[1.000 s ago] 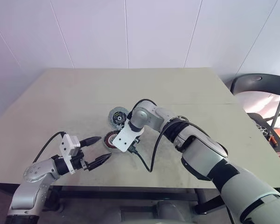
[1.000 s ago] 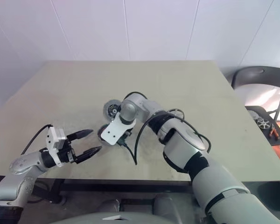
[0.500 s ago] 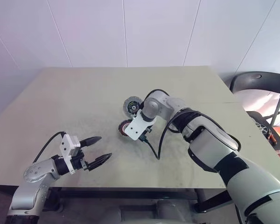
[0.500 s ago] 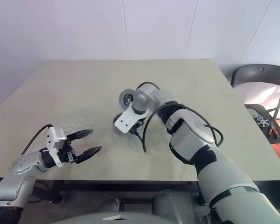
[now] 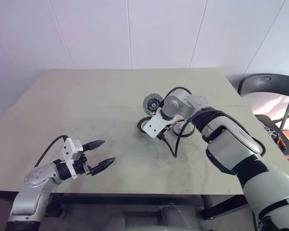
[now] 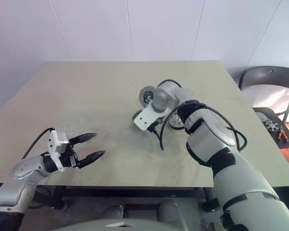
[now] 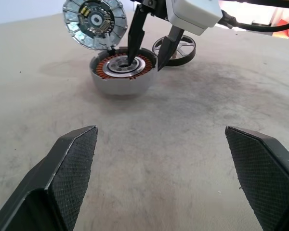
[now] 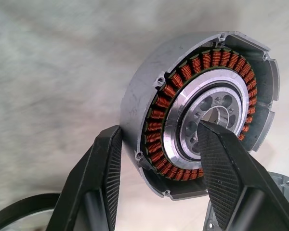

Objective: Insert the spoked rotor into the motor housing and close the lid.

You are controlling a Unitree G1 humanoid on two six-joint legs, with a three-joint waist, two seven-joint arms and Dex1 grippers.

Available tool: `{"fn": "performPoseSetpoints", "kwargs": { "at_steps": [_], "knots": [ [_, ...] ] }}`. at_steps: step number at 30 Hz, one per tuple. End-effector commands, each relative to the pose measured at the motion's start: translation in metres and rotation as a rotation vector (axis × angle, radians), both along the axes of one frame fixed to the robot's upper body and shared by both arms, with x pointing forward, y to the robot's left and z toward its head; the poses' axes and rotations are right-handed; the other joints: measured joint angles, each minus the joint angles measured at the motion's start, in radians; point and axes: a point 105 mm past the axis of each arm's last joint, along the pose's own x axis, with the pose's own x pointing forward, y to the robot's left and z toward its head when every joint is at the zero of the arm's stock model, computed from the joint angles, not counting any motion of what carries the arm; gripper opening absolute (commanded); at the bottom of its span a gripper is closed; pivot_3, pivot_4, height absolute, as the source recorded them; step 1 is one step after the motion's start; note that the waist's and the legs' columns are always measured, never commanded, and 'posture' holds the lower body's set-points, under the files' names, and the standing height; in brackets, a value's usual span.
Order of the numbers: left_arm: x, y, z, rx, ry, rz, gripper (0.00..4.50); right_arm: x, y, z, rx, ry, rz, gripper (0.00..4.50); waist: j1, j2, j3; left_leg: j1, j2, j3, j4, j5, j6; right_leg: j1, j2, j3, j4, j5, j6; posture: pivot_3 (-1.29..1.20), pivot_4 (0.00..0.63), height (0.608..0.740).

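Right gripper (image 7: 149, 50) straddles the wall of the short silver-metal motor housing with copper windings (image 7: 124, 74), one black finger in the hub, the other outside, clamped on it. Just behind the housing leans the flat grey lid (image 7: 95, 23); beside it lies the black-rimmed spoked rotor (image 7: 176, 48). Left gripper (image 5: 99, 154) hangs wide open, empty, well apart.

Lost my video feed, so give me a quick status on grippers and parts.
Right gripper clamped on motor housing wall, one finger inside. Left gripper open, empty. Spoked rotor beside the housing, lid propped behind. Nothing in the way.
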Motion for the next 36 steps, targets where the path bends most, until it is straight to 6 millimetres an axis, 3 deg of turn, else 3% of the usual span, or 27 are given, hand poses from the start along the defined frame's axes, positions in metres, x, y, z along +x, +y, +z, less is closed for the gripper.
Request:
{"fn": "performPoseSetpoints", "kwargs": {
  "at_steps": [1,6,13,25,29,32,36],
  "knots": [
    [0.002,0.001,0.009,-0.017,-0.029,-0.003,4.5,-0.001,0.015,0.011,0.078,-0.01,0.031,2.01,-0.004,0.0,0.0,0.0,0.0,0.0,0.0,0.0,0.0,0.0,0.0,0.0,0.0,0.0,0.0,0.0,0.0,0.74],
    [0.001,0.001,0.008,-0.017,-0.028,-0.001,4.5,-0.005,0.023,0.009,0.102,0.005,0.042,2.01,-0.013,0.0,0.0,0.003,0.0,0.0,0.0,0.0,0.0,0.001,0.0,0.0,0.001,0.0,0.0,0.0,0.0,0.74],
    [0.001,0.002,0.009,-0.011,-0.026,0.003,4.5,-0.03,0.041,0.007,0.174,0.144,0.122,2.01,-0.027,0.0,0.0,0.006,0.0,0.0,0.0,0.0,0.0,0.004,0.0,0.0,0.001,0.0,0.0,0.0,0.0,0.74],
    [0.001,0.002,0.009,-0.008,-0.028,-0.002,4.5,-0.033,0.035,-0.001,0.142,0.138,0.118,2.01,-0.024,0.0,0.0,0.007,0.0,0.0,0.0,0.0,0.0,0.005,0.0,0.0,0.002,0.0,0.0,0.0,0.0,0.74],
    [0.002,0.003,0.01,-0.01,-0.03,-0.002,4.5,-0.034,0.033,-0.004,0.14,0.154,0.107,3.34,-0.024,0.0,0.0,0.007,0.0,0.0,0.0,0.0,0.0,0.005,0.0,0.0,0.002,0.0,0.0,0.0,0.0,0.74],
    [0.003,0.003,0.011,-0.01,-0.032,0.0,4.5,-0.031,0.04,0.005,0.198,0.137,0.096,4.48,-0.023,0.0,0.0,0.007,0.0,0.0,0.0,0.0,0.0,0.005,0.0,0.0,0.002,0.0,0.0,0.0,0.0,0.74],
    [0.004,0.003,0.011,-0.01,-0.031,0.003,4.5,-0.054,0.048,0.034,0.344,0.389,0.051,4.48,-0.023,0.0,0.0,0.007,0.0,0.0,0.0,0.0,0.0,0.005,0.0,0.0,0.002,0.0,0.0,0.0,0.0,0.74]
  ]
}}
